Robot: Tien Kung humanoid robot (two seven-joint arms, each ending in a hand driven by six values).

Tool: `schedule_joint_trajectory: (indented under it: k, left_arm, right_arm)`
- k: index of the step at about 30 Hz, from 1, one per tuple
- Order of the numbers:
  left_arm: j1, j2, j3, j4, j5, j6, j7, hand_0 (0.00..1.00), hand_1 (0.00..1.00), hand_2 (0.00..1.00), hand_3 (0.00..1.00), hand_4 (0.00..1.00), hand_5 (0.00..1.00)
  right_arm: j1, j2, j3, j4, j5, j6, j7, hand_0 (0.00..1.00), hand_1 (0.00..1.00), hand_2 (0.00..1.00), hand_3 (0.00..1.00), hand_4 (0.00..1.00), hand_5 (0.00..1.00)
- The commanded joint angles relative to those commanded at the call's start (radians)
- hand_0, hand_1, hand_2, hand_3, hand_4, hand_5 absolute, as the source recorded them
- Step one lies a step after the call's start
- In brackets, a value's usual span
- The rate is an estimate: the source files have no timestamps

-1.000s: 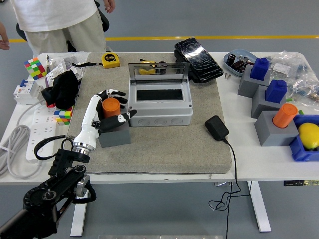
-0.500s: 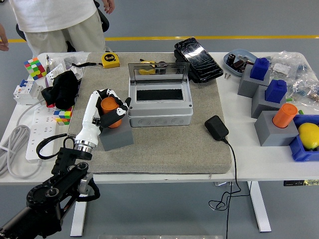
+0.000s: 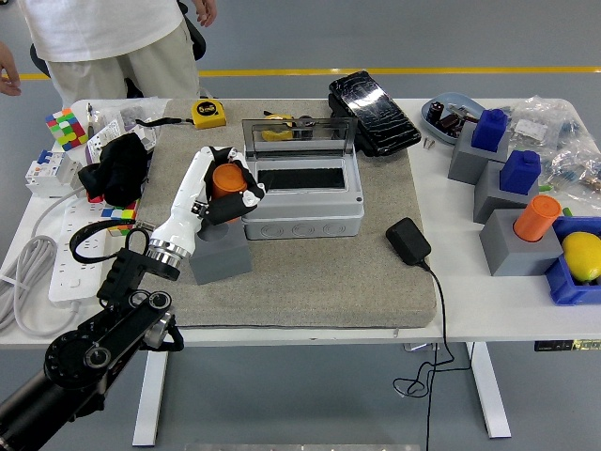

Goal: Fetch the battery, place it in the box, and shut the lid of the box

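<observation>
The battery [image 3: 225, 178] is an orange cylinder, and my left hand [image 3: 231, 194] is shut on it. It hangs above the grey holder block [image 3: 222, 260] and just left of the grey box [image 3: 302, 214], close to the box's left wall. The box stands open on the felt mat [image 3: 310, 282], its clear lid [image 3: 300, 139] upright at the back and a dark slot showing inside. My fingers hide the battery's lower part. My right hand is out of the picture.
A black adapter [image 3: 408, 241] with its cable lies right of the box. Behind it are a tape measure [image 3: 208, 114] and a black case [image 3: 373, 111]. Grey blocks with blue and orange pieces [image 3: 518, 225] stand far right. A person [image 3: 103, 38] stands at the far left.
My left hand closed on the orange battery, lifted it out of the grey holder block and carried it up and to the right, toward the box.
</observation>
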Motion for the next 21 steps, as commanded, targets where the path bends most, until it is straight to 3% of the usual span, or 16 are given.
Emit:
schedule_joint_trajectory:
  k: [4, 7, 8, 13, 14, 15, 19, 20, 21]
  left_arm:
    - [-0.093, 0.011, 0.08, -0.022, 0.162, 0.001, 0.114, 0.121, 0.078, 0.106, 0.197, 0.301, 0.002]
    - [-0.161, -0.004, 0.133, -0.007, 0.283, -0.007, 0.178, 0.121, 0.078, 0.106, 0.197, 0.301, 0.002]
    - [-0.185, -0.014, 0.153, 0.003, 0.317, -0.011, 0.203, 0.128, 0.078, 0.11, 0.203, 0.382, 0.002]
    - [-0.29, -0.07, 0.236, 0.058, 0.448, -0.021, 0.306, 0.128, 0.078, 0.11, 0.203, 0.382, 0.002]
    - [-0.308, -0.082, 0.248, 0.071, 0.47, -0.026, 0.328, 0.138, 0.087, 0.115, 0.218, 0.504, 0.002]
    - [-0.326, -0.095, 0.259, 0.086, 0.489, -0.033, 0.351, 0.138, 0.087, 0.115, 0.218, 0.504, 0.002]
    - [-0.386, -0.097, 0.288, 0.151, 0.565, -0.072, 0.447, 0.138, 0.087, 0.115, 0.218, 0.504, 0.002]
    - [-0.4, -0.097, 0.295, 0.17, 0.58, -0.081, 0.465, 0.149, 0.095, 0.126, 0.215, 0.728, 0.002]
    - [-0.411, -0.097, 0.3, 0.187, 0.597, -0.091, 0.487, 0.149, 0.095, 0.126, 0.215, 0.728, 0.002]
  right_arm:
    - [0.002, -0.002, 0.0, 0.001, -0.001, -0.001, 0.001, 0.568, 0.626, 0.654, 0.552, 0.948, 0.493]
    - [0.002, -0.001, 0.003, 0.002, -0.003, -0.001, 0.001, 0.568, 0.626, 0.654, 0.552, 0.948, 0.493]
    - [0.002, -0.002, 0.004, 0.002, -0.005, -0.001, 0.001, 0.567, 0.626, 0.654, 0.551, 0.948, 0.492]
    - [0.0, -0.003, -0.001, 0.003, 0.0, -0.002, 0.0, 0.567, 0.626, 0.654, 0.551, 0.948, 0.492]
    - [0.0, -0.004, -0.004, 0.003, 0.001, -0.002, 0.0, 0.568, 0.626, 0.654, 0.552, 0.947, 0.492]
    - [-0.001, -0.004, -0.005, 0.003, 0.001, -0.002, 0.0, 0.568, 0.626, 0.654, 0.552, 0.947, 0.492]
    - [-0.001, -0.004, -0.01, 0.004, 0.003, -0.002, 0.0, 0.568, 0.626, 0.654, 0.552, 0.947, 0.492]
    - [-0.001, -0.004, -0.01, 0.004, 0.002, -0.003, 0.0, 0.567, 0.625, 0.653, 0.552, 0.947, 0.492]
    - [-0.001, -0.003, -0.01, 0.004, 0.001, -0.003, 0.0, 0.567, 0.625, 0.653, 0.552, 0.947, 0.492]
